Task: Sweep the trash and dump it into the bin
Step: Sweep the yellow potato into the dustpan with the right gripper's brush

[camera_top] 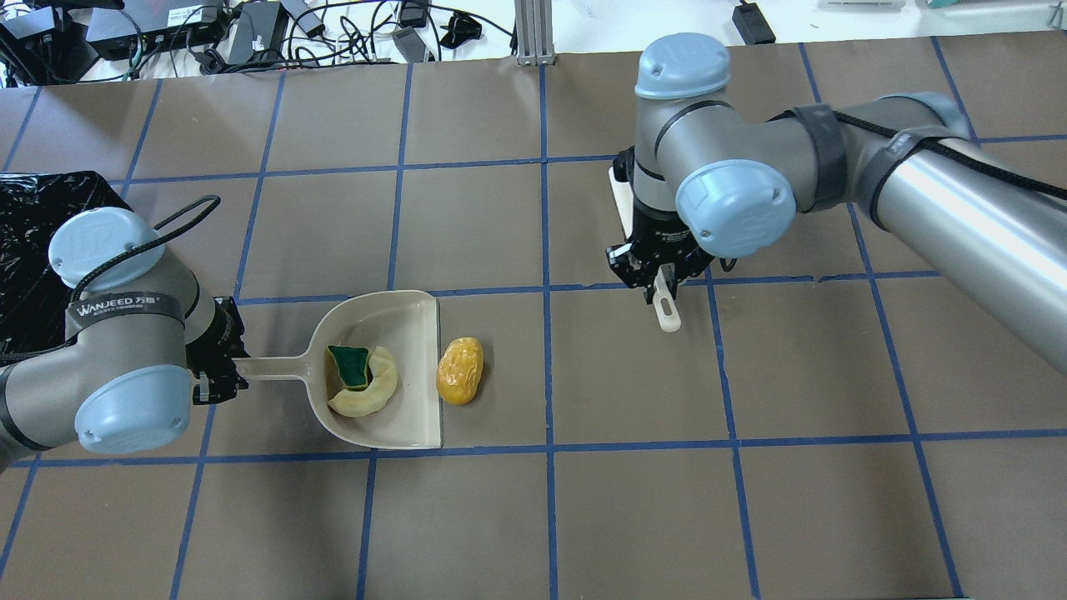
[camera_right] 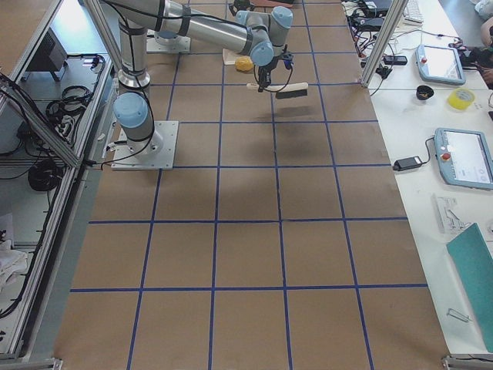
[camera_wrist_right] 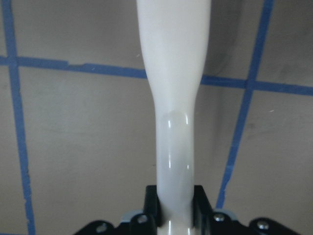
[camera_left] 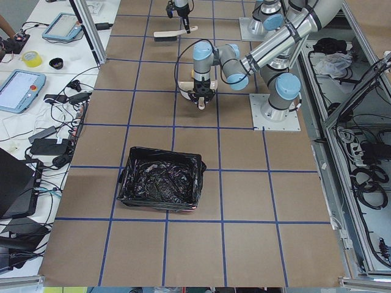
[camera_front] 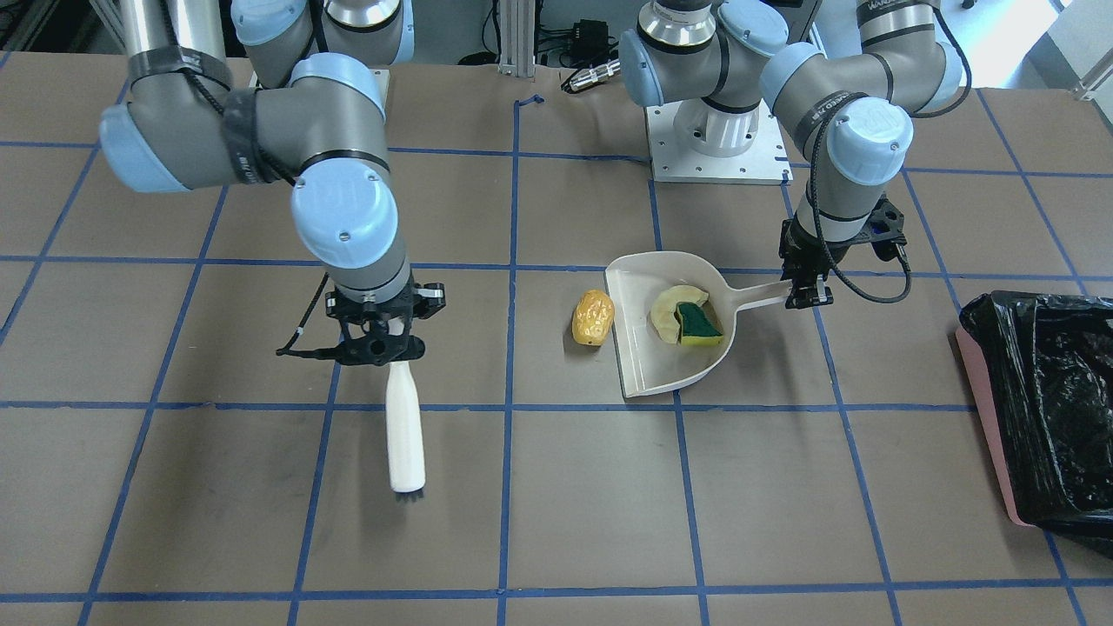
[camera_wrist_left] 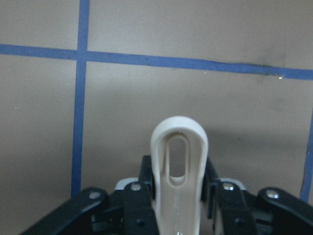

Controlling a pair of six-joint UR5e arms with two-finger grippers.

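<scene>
Left jaws tight on dustpan handle (camera_front: 761, 298), right jaws tight on brush (camera_front: 405, 435), brown blue-taped tabletop (camera_front: 609, 522) beneath.

Bare desk (camera_front: 556, 522) between the brush (camera_front: 405, 435) and the amber oval (camera_front: 593, 317), an open lane. The oval lies just beside the dustpan (camera_front: 639, 369) lip and blocks part of its mouth. Crescent (camera_front: 669, 313) and sponge (camera_front: 700, 323) fill the pan's back. Left end effector (camera_front: 807, 291), clamped on the handle, stands between pan and bin (camera_front: 989, 426). Bin top is open, well apart from the pan.
</scene>
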